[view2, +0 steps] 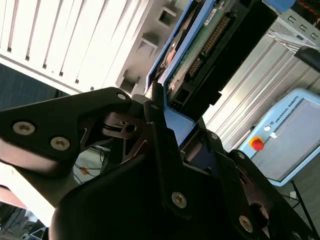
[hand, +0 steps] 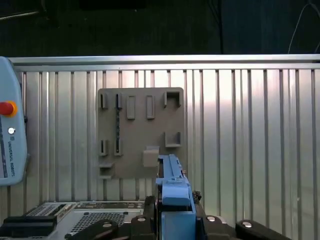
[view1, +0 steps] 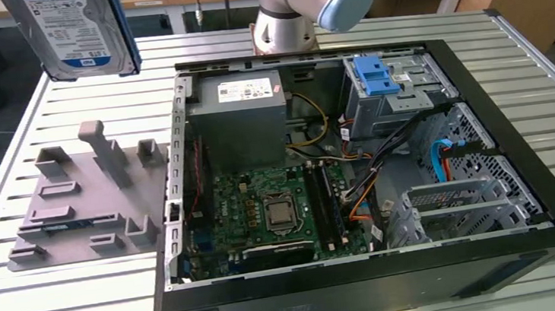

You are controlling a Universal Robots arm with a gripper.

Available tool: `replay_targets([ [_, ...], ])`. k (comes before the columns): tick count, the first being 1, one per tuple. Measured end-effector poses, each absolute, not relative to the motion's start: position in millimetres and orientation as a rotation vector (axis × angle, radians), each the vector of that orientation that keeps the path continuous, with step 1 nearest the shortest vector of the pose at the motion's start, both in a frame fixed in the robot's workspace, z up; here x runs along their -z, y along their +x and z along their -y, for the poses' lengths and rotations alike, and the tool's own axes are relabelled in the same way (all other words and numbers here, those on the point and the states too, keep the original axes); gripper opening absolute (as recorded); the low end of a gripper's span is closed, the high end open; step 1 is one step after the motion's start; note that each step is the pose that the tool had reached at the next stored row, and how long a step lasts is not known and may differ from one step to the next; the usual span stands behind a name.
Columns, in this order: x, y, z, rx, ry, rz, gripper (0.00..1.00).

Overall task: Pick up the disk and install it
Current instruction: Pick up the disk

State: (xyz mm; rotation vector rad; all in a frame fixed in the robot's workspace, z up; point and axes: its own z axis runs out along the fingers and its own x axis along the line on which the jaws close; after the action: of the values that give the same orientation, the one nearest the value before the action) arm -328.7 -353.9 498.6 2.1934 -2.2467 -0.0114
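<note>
The disk, silver with a white-and-blue label and a blue bracket, hangs upright high above the table at the exterior view's far left, over the grey fixture plate. In both wrist views my gripper is shut on the blue bracket end of the disk. The first wrist view looks straight down the disk's edge onto the fixture plate. The grey drive cage with its blue latch sits in the far corner of the open computer case, on the exterior view's right, well away from the disk.
A grey power-supply box and the motherboard lie inside the case, with loose cables beside the cage. The arm's base stands behind the case. A teach pendant lies at the slatted table's edge.
</note>
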Motion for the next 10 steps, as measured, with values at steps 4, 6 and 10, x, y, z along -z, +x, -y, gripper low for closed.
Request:
replay_targets([
  [4,-498.3,-325.1,353.9,0.011,2.193,2.247,0.36],
  [6,-498.3,-325.4,353.9,0.011,2.193,2.247,0.36],
  [10,-498.3,-325.7,353.9,0.011,2.193,2.247,0.36],
])
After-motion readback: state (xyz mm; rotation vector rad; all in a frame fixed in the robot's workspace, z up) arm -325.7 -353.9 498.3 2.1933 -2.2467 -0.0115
